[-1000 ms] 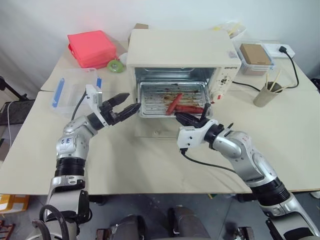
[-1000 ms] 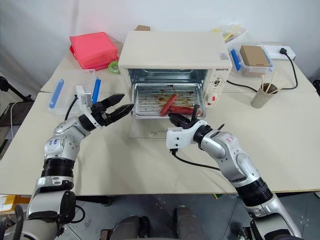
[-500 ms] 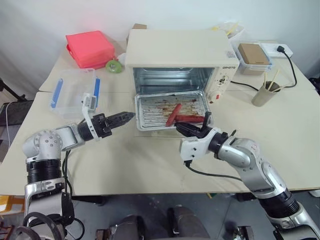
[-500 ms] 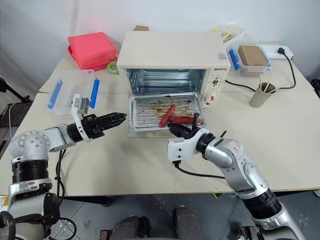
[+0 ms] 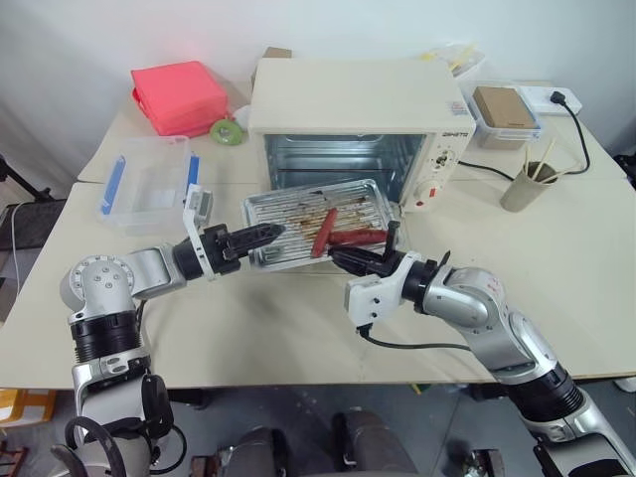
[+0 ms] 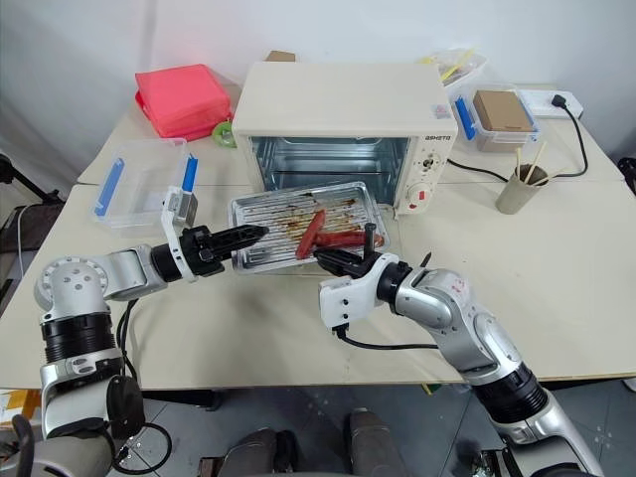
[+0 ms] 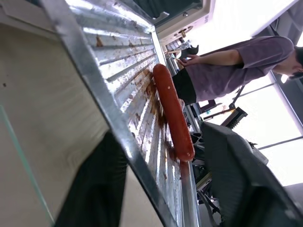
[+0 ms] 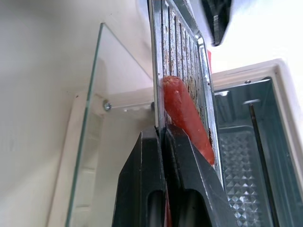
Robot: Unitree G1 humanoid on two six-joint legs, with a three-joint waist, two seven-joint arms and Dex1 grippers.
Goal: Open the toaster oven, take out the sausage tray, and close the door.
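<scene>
Two grippers are meeting the tray (image 6: 298, 224) at its near side, one at each end. The tray is sitting out in front of the oven (image 6: 348, 109), clear of the open cavity and above the door (image 8: 90, 142), which is lying flat on the table (image 6: 556, 298) as a clear glass panel. Two sausages (image 6: 323, 234) are lying on the tray's right half, one angled and one nearly level.

The right gripper (image 6: 343, 263) is clenching the tray's near right rim; in the right wrist view its two black fingers (image 8: 180, 184) are pressing together on the thin metal edge, with a sausage just beyond them. The left gripper (image 6: 243, 238) is reaching in level from the left, its fingertips at the tray's near left corner. In the left wrist view one finger (image 7: 94, 189) is lying under the rim, the other is over the tray's far end, and the rim is running between them; whether they are actually pinching it cannot be told.

Left of the oven, a clear box (image 6: 139, 179) with blue clips is sitting well apart from the tray. A red box (image 6: 184, 97) is lying at the far left.
</scene>
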